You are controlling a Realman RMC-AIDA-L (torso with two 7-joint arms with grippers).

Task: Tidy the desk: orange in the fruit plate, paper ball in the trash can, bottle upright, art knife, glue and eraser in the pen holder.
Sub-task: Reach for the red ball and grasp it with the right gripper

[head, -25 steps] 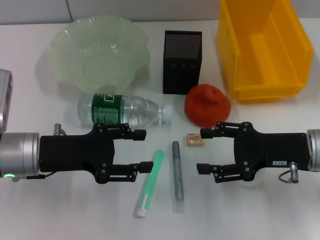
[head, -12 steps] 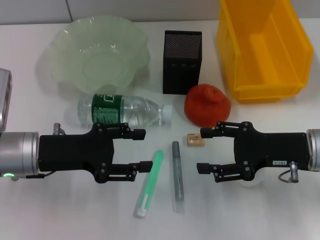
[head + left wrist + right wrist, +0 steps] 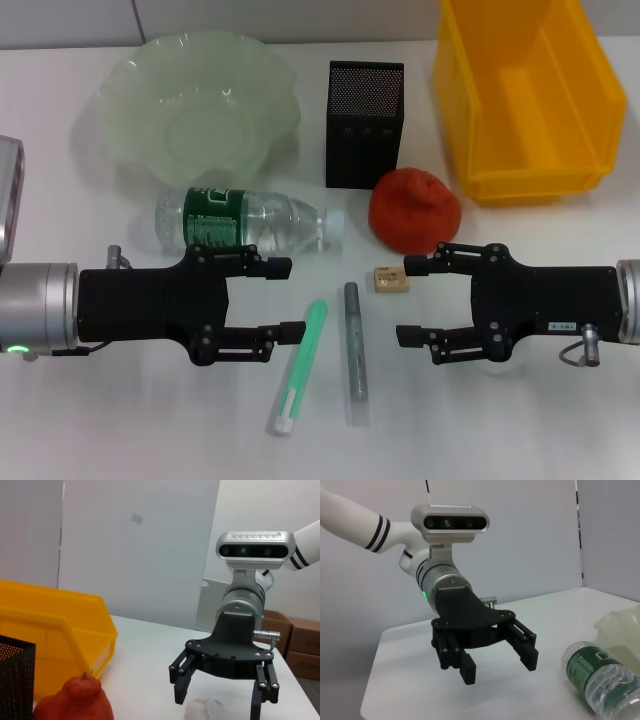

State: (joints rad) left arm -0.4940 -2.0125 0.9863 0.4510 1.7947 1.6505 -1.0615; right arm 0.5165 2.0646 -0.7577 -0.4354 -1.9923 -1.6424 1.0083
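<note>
The orange (image 3: 415, 210) sits on the table in front of the black mesh pen holder (image 3: 364, 125). The bottle (image 3: 250, 220) lies on its side below the pale-green fruit plate (image 3: 200, 105). The tan eraser (image 3: 391, 279) rests near the upper finger of my open right gripper (image 3: 404, 300). A green stick (image 3: 300, 365) and a grey stick (image 3: 355, 350) lie between the grippers; which is the glue and which the art knife I cannot tell. My left gripper (image 3: 295, 298) is open and empty. The paper ball (image 3: 204, 710) lies under the right gripper (image 3: 217, 702). The yellow trash can (image 3: 525, 90) stands at the back right.
The yellow bin (image 3: 55, 635) and the mesh holder (image 3: 15, 675) stand close behind the orange (image 3: 75, 702). In the right wrist view the left gripper (image 3: 499, 667) hovers over the white table, with the bottle (image 3: 600, 677) beside it.
My right gripper has edged slightly to the right. Everything else is as it was.
</note>
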